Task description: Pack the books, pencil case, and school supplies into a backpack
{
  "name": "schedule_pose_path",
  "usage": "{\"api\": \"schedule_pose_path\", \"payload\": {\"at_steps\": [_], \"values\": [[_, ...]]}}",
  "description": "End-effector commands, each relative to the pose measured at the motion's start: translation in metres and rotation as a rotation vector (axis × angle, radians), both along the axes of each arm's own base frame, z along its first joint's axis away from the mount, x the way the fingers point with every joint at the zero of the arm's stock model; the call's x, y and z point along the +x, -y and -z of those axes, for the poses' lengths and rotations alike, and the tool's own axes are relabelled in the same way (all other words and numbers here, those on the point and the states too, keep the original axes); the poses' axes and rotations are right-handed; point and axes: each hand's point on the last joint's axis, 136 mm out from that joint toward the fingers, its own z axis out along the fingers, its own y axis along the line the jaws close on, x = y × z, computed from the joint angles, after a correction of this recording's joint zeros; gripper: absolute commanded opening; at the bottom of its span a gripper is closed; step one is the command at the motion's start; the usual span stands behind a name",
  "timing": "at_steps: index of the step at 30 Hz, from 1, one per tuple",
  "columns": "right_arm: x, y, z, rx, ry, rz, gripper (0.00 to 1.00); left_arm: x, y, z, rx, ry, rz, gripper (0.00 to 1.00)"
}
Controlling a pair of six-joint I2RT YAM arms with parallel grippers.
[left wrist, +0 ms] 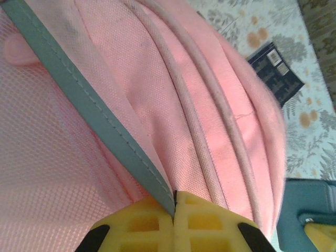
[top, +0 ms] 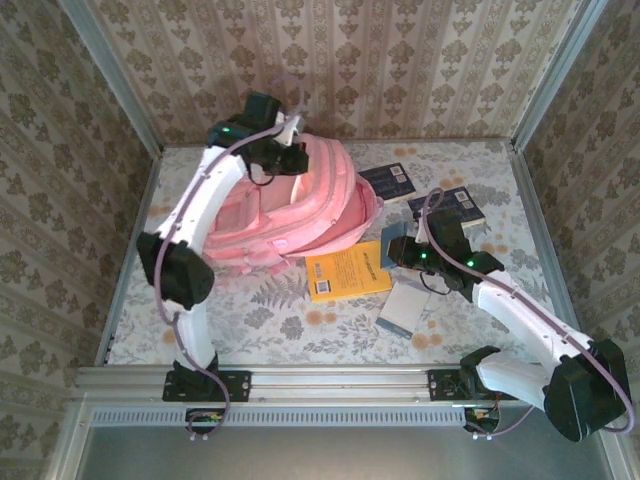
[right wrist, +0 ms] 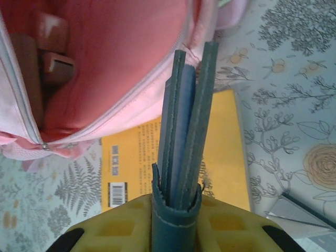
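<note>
We pinch the soft pink fabric backpack (top: 310, 200) by its grey trim (left wrist: 89, 115) with the left pincer (left wrist: 174, 207). The right pincer (right wrist: 176, 205) clamps the dark-teal stitched case (right wrist: 181, 131), which likely goes in next.

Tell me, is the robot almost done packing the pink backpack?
Not nearly. I see only a few box-like things packed so far. In hand: the left gripper pinches the grey edge strip of the backpack, and the right gripper holds the dark teal case near its opening. Waiting on the table: the orange-yellow book, the far navy book, the right navy book and the silver-grey rectangle.
</note>
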Motion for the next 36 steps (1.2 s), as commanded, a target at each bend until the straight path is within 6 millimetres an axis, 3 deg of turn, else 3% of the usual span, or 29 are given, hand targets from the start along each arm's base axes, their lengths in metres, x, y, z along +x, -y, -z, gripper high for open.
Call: {"api": "schedule_pose_path", "payload": {"at_steps": [1,7,13,23,31,36], "values": [[0.008,-0.011,-0.042,0.063,0.096,-0.045,0.21,-0.027,-0.011,-0.056,-0.071,0.125,0.075,0.00],[0.005,-0.049,-0.074,0.213,0.135,-0.221,0.21,-0.047,-0.046,-0.087,-0.182,0.194,0.064,0.00],[0.003,-0.081,-0.108,0.274,0.178,-0.322,0.22,-0.048,-0.082,-0.109,-0.496,0.208,0.012,0.00],[0.044,-0.154,-0.073,0.406,-0.023,-0.349,0.22,-0.062,-0.083,-0.124,-0.566,0.215,0.049,0.00],[0.090,-0.208,-0.060,0.490,-0.053,-0.386,0.24,-0.071,-0.077,-0.126,-0.595,0.214,0.095,0.00],[0.104,-0.239,-0.050,0.598,-0.070,-0.496,0.26,-0.077,-0.073,-0.130,-0.602,0.234,0.140,0.00]]}}
